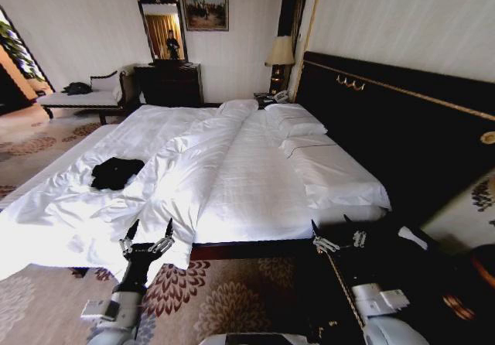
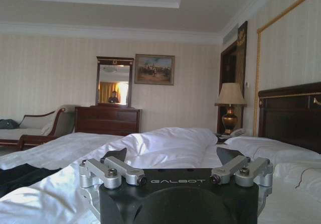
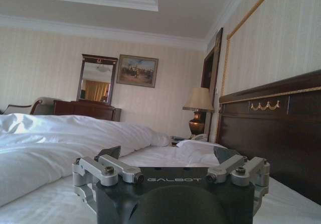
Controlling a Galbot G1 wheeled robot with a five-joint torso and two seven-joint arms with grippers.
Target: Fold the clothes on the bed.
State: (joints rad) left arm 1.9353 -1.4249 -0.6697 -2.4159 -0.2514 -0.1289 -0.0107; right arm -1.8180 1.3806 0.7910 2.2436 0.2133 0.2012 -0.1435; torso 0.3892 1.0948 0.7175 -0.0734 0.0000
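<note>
My left claw point(image 1: 147, 237), wide open and empty at the white bed's point(image 1: 255, 182) near side, is nearer the crumpled black soft-fabric T-shirt point(image 1: 116, 172) lying ahead-left than my equally open right claw point(image 1: 338, 235).

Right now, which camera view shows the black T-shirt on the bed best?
The head view: the crumpled black soft-fabric T-shirt lies whole on the large white-sheeted bed. The left wrist view catches a dark edge of it.

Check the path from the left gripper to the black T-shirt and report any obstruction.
Nothing solid blocks it. The left gripper, open, hovers at the bed's near edge; the black T-shirt lies farther in, to its left. Between them is just rumpled white duvet.
</note>
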